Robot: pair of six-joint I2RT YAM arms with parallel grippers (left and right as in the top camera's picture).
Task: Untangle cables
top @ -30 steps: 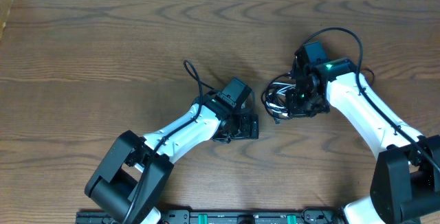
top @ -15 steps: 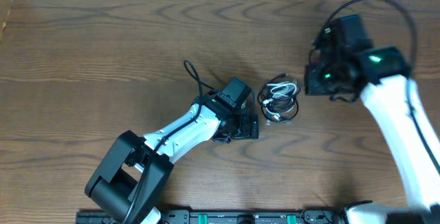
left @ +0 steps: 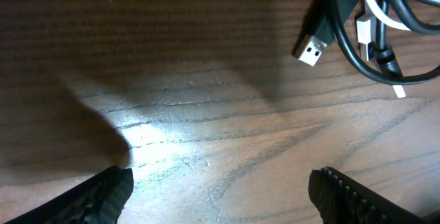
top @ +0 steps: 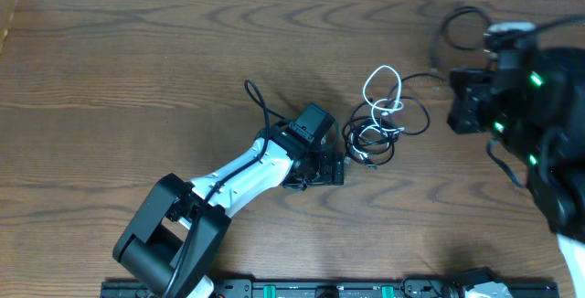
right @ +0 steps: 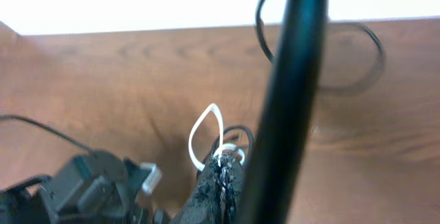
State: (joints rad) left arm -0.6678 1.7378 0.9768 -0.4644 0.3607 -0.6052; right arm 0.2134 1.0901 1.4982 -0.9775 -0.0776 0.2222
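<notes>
The cables point(top: 370, 138) lie in a tangled bundle of black and white cords at mid-table. A white cable point(top: 380, 82) loops up out of the bundle, and a black strand point(top: 422, 79) trails right toward my raised right gripper point(top: 460, 106). In the right wrist view that gripper point(right: 221, 172) is shut with a black strand pinched between its fingers, and the white loop point(right: 205, 136) hangs beyond. My left gripper point(top: 334, 168) rests low just left of the bundle. It stands open point(left: 220, 203) over bare wood, with a USB plug point(left: 311, 49) and black cords point(left: 354, 42) ahead of it.
The wooden table point(top: 137, 51) runs to a pale wall at the back edge. A thick black wire point(right: 292, 80) from the right arm crosses its wrist view. The left arm's own thin wire point(top: 259, 104) curls behind its wrist.
My right arm has risen and swung right, away from the bundle, drawing the white loop and a black strand out of it. The left arm has not moved.
</notes>
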